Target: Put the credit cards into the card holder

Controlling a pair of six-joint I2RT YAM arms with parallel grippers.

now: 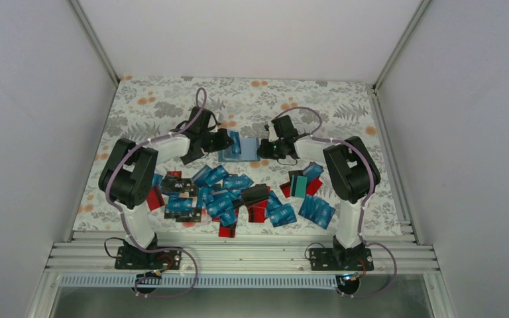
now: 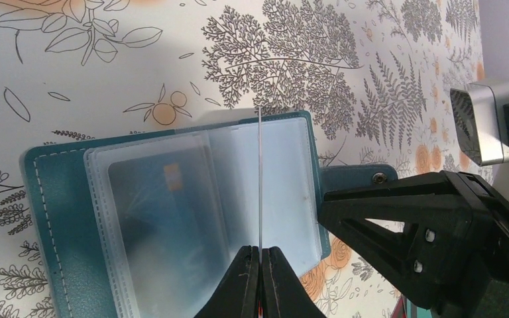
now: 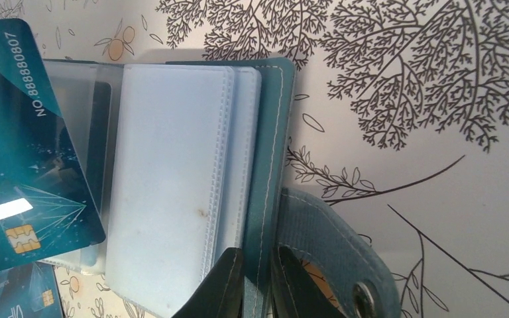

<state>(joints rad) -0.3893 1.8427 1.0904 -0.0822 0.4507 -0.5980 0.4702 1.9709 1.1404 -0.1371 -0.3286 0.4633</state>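
So the whole thing comes down to the card versus the pocket. The left arm's jaws are pressed together on one teal-blue plastic credit card (image 3: 26, 152), which stands on edge right over the teal-blue folding card holder (image 2: 53, 218). The holder lies open and flat on the floral-print desk (image 2: 106, 73), between the two arms and beyond the loose pile of blue, red and black cards (image 1: 228, 199).

From the left wrist the card is just a thin line running straight out from the jaws across the clear plastic sleeves (image 3: 166, 185). Its long side sits roughly parallel to theirs, a bit tilted.

The right arm's jaws are part open around the holder's stitched cover edge, just beside the snap tab (image 3: 335, 252). I'd say not gripped yet, though the contact itself is hard to make out.

The left arm is obviously the one to do the inserting. My guess is the card needs laying flatter and lining up with a sleeve mouth. I honestly can't tell which side the pockets open on.
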